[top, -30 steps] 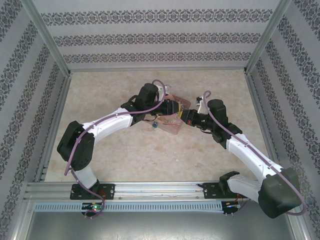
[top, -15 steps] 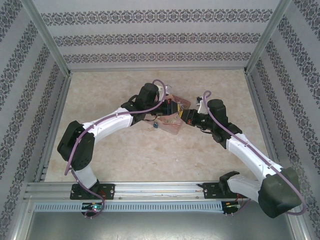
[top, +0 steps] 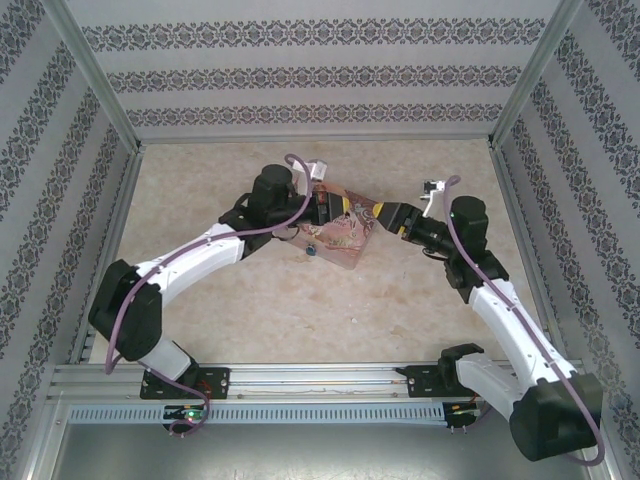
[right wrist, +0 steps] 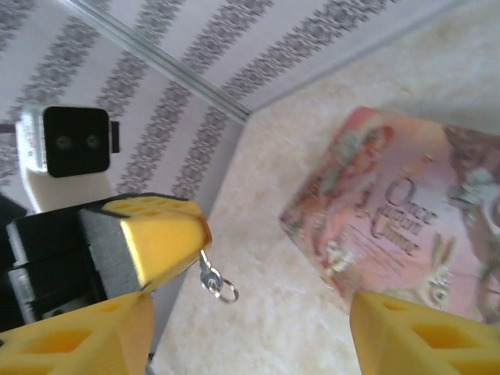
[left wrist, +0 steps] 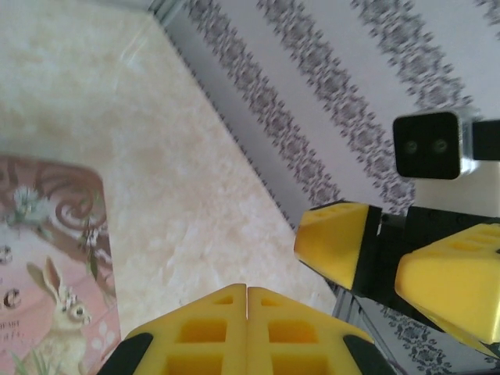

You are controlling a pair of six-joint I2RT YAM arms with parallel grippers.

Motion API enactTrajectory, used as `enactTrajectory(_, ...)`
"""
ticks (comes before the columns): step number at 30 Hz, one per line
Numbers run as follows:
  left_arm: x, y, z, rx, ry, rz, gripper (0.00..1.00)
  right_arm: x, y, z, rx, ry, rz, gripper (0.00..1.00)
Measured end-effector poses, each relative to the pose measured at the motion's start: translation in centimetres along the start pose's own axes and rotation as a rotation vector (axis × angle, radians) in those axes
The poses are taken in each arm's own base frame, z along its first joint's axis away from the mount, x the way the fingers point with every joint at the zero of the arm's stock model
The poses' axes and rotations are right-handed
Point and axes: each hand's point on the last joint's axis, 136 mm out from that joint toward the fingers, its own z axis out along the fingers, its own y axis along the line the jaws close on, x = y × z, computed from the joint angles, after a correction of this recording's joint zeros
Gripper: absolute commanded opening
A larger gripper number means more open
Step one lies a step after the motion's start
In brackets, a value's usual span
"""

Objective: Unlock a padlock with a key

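Left tool (left wrist: pixel 247 308) clenched on key (right wrist: pixel 209 277), right tool (top: pixel 388 214) released: we judge the thinly pinched key could slip or twist.

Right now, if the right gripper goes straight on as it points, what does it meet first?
Most likely the key poking from the shut left gripper, which sits ahead of the open right gripper. The pink tin lies off to the side; depth is unclear.
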Motion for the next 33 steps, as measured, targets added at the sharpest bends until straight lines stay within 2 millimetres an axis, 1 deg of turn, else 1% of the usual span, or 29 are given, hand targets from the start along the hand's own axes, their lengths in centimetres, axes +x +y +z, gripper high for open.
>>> enactTrajectory(3,-1.5,-1.2,-1.5,0.052,-0.06,0.055,0.0,-0.1,2.0,-0.2,-0.101,0.0,-0.014,0.72)
enactTrajectory(6,-2.5,-2.6,-2.4,0.099,-0.095,0.107,0.0,-0.3,3.6,0.0,-0.19,0.016,-0.021,0.68)
enactTrajectory(10,-3.0,-4.3,-3.1,0.159,-0.11,0.156,0.0,0.5,5.0,1.0,-0.265,0.078,-0.022,0.63)
enactTrajectory(13,-3.1,-5.0,-3.3,0.186,-0.112,0.174,0.0,1.3,6.2,2.0,-0.309,0.125,-0.029,0.61)
enactTrajectory(16,-3.2,-5.3,-3.3,0.203,-0.113,0.182,0.0,1.6,7.2,2.7,-0.34,0.153,-0.041,0.57)
enactTrajectory(19,-3.2,-5.6,-3.4,0.218,-0.115,0.191,0.0,1.4,7.7,3.2,-0.355,0.16,-0.049,0.54)
enactTrajectory(24,-3.2,-5.7,-3.4,0.221,-0.115,0.194,0.0,1.5,7.8,3.7,-0.363,0.175,-0.048,0.48)
enactTrajectory(33,-3.0,-5.6,-3.5,0.223,-0.118,0.196,0.0,1.6,7.9,3.9,-0.37,0.181,-0.051,0.36)
